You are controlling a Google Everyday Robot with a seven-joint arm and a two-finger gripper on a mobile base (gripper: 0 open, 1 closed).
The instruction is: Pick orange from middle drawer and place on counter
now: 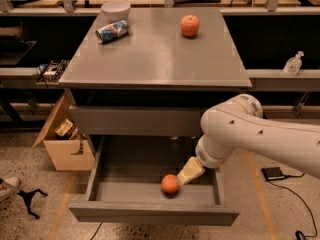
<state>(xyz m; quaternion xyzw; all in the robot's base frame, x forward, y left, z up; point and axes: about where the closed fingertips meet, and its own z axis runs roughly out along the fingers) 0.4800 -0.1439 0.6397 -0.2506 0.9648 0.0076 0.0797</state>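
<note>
One orange (170, 184) lies on the bare grey floor of the middle drawer (125, 166), which is pulled fully out, near its front wall and right of centre. The gripper (186, 173), pale yellow, slants down into the drawer from the white arm (260, 134); its tip is just beside the orange's upper right side. Whether it touches the fruit cannot be told, but it is wide open. Above, the closed upper drawer front (135, 121) sits under the counter (150, 59), which bears an apple (190, 25), a tipped can (112, 31) and a bowl (115, 9). A cardboard box (65, 149) stands on the floor to the left.
</note>
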